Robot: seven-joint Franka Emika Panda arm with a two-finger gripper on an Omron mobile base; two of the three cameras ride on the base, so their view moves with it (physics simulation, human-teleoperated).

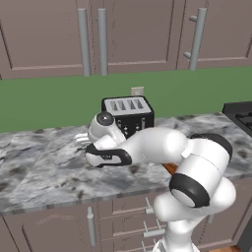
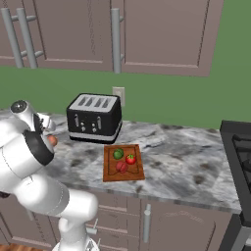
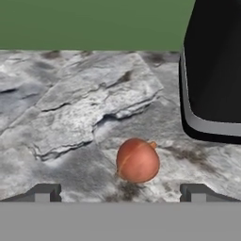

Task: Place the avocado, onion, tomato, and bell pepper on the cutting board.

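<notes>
The onion [image 3: 137,160], an orange-tan ball, lies on the marble counter just ahead of my open gripper [image 3: 120,193], between the lines of its two fingertips and apart from both. From the right base view the onion [image 2: 52,140] peeks out beside my wrist, left of the toaster, with the gripper [image 2: 47,122] just above it. The cutting board [image 2: 135,175] lies in front of the toaster and carries a green avocado [image 2: 118,153], a glossy red tomato [image 2: 130,159] and a duller red bell pepper [image 2: 121,167]. In the left base view the gripper [image 1: 80,140] points left, low over the counter.
A black toaster [image 2: 94,117] stands against the green wall, close to the right of the onion; its curved side [image 3: 212,75] takes up the right of the hand view. A stove [image 2: 238,147] sits at the far right. Bare marble counter [image 1: 44,162] stretches left of the arm.
</notes>
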